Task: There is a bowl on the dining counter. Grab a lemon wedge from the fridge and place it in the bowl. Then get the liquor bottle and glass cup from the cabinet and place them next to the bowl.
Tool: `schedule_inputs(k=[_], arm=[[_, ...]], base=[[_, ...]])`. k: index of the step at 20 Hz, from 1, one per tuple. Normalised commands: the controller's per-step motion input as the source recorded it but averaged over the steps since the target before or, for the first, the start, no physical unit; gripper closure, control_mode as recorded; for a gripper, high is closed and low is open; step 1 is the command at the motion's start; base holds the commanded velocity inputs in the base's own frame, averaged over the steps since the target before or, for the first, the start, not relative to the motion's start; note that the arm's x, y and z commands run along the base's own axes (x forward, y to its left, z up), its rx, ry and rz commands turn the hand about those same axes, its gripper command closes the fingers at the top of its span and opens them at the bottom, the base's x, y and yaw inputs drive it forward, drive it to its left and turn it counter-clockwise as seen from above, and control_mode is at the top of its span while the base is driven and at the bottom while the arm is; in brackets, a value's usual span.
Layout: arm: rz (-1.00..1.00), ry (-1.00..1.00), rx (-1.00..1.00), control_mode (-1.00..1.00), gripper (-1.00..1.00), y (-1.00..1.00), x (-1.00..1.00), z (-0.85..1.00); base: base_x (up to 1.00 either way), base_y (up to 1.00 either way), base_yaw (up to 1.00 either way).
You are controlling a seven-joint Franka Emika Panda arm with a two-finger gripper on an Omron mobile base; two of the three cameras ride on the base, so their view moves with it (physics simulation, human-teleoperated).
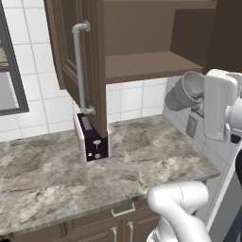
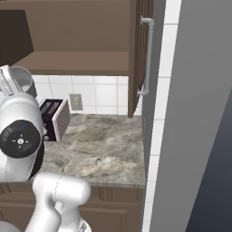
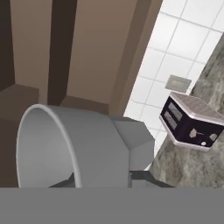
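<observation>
**Q:** Grey glass, was it? Where did the glass cup (image 1: pixel 185 93) sit?

**A:** It hung in the air at the end of the white arm, tipped on its side, out in front of the open cabinet (image 1: pixel 142 42) and above the marble worktop (image 1: pixel 94 165). In the left base view it lay at about three o'clock; in the right base view its rim (image 2: pixel 20 79) peeked over the arm at about ten o'clock.

**Q:** And the gripper?

**A:** The gripper (image 3: pixel 103 177) sat at six o'clock in the hand view, its dark tips against the cup's wall. It looked clamped on the cup, which loomed large there with its open mouth turned toward nine o'clock.

**Q:** What else was around?

**A:** A black toaster (image 1: pixel 92 137) with pale sides stood on the worktop against the white tiled wall (image 1: pixel 127 99), directly below the cabinet's open door (image 1: pixel 78 47) with its long metal handle (image 1: pixel 79 66). A wall socket (image 2: pixel 75 102) sat on the tiles just beside the toaster. The cabinet's brown inner shelf (image 1: pixel 146 66) lay at twelve o'clock in the left base view
</observation>
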Motion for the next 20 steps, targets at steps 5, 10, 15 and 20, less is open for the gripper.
schedule_inputs(k=[5, 10, 15, 20], arm=[[-0.02, -0.03, 0.00, -1.00, 1.00, 0.00, -0.38, 0.00], [0.00, -0.15, 0.00, -1.00, 1.00, 0.00, -0.70, 0.00], [0.00, -0.15, -0.01, -1.00, 1.00, 0.03, -0.61, 0.00], [0.00, -0.03, -0.01, 1.00, 1.00, 0.03, -0.05, 0.00]], base=[[0.00, 0.00, 0.00], [0.00, 0.00, 0.00], [0.00, 0.00, 0.00], [-0.08, 0.26, 0.14]])
